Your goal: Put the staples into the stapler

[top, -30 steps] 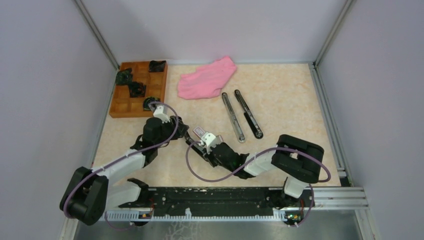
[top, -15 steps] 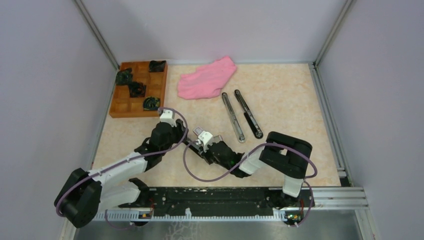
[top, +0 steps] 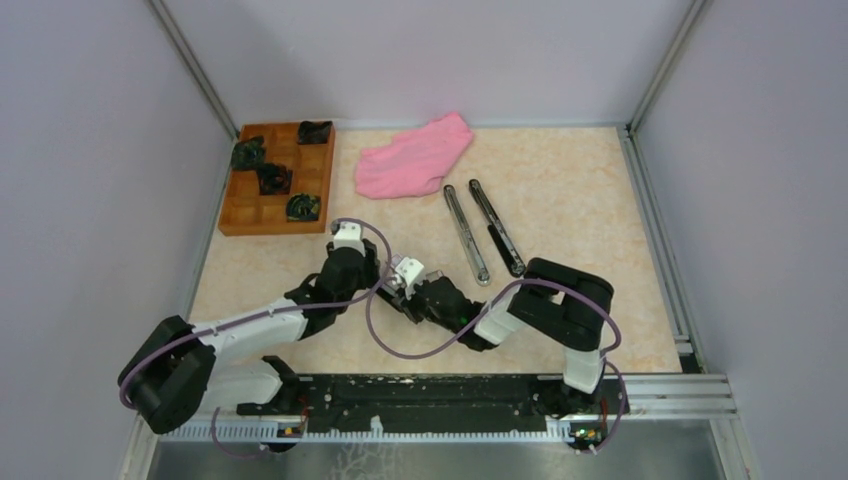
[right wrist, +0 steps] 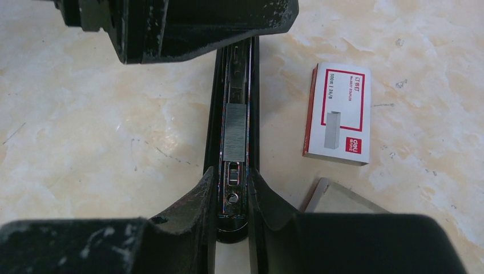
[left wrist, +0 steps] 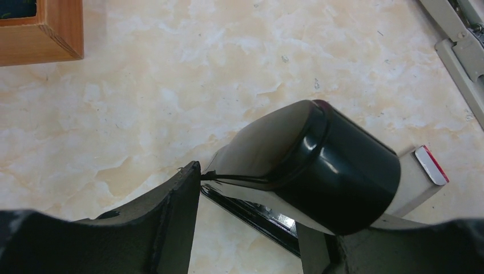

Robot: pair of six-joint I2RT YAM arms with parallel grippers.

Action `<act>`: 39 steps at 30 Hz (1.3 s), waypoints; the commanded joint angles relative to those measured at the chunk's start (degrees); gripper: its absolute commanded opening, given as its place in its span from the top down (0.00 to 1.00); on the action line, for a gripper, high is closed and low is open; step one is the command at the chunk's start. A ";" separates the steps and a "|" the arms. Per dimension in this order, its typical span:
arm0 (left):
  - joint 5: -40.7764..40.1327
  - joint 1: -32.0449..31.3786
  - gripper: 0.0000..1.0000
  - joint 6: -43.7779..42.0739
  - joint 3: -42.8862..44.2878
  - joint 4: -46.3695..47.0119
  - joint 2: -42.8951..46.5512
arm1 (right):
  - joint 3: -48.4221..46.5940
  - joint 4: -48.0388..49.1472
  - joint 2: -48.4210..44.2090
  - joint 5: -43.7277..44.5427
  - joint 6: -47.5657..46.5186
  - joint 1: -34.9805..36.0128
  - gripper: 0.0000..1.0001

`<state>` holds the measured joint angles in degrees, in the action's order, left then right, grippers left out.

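Note:
The stapler (right wrist: 234,85) lies opened on the table with its magazine channel facing up. A silvery block of staples (right wrist: 235,132) sits in that channel. My right gripper (right wrist: 231,174) is shut on the stapler's front end, one finger on each side of the rail. In the left wrist view the stapler's glossy black lid (left wrist: 342,177) stands raised, and my left gripper (left wrist: 245,200) is open, its fingers (left wrist: 171,228) up at the lid, above the rail. From above, the left gripper (top: 372,278) and right gripper (top: 405,290) meet at mid-table.
A white and red staple box (right wrist: 338,114) lies just right of the stapler. Two long black and silver bars (top: 482,238) lie further back. A pink cloth (top: 415,155) and a wooden compartment tray (top: 232,215) holding dark items sit at the back left.
My left arm has turned its gripper at the stapler, and its jaws have widened. The right arm has shifted a little to the left, still gripping the stapler.

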<state>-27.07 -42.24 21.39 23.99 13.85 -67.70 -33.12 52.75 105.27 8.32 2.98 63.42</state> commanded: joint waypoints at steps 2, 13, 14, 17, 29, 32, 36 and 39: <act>2.33 -2.95 0.35 2.23 1.81 -1.09 -2.06 | -4.02 5.00 2.35 -4.98 -3.51 0.13 1.00; 3.65 -4.72 0.26 3.69 0.29 0.77 -2.20 | -4.14 10.05 4.92 -4.07 -2.28 -1.27 1.00; 3.97 -5.01 0.25 3.91 0.21 1.01 -2.37 | -4.14 10.26 5.06 -3.87 -2.28 -1.28 1.00; 5.07 -5.59 0.22 4.82 0.08 1.52 -2.96 | -4.23 11.07 5.65 -3.67 -2.28 -1.37 1.00; 6.66 -5.69 0.08 10.71 -2.45 -0.45 3.61 | -1.64 18.06 7.15 -2.88 -2.27 -1.67 1.00; 6.37 -5.66 0.06 12.02 -3.34 -1.14 5.62 | -1.36 19.05 7.77 -2.98 -2.28 -1.72 1.00; 5.98 -5.65 0.03 12.41 -3.98 -1.98 8.21 | -1.18 19.75 8.42 -2.79 -2.29 -1.71 1.00; 5.80 -5.66 0.01 12.75 -4.29 -2.55 10.54 | -0.94 20.00 8.70 -2.39 -2.37 -1.72 1.00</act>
<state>-23.09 -47.18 31.44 19.75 9.47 -60.38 -34.11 67.29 113.16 7.22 0.75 61.58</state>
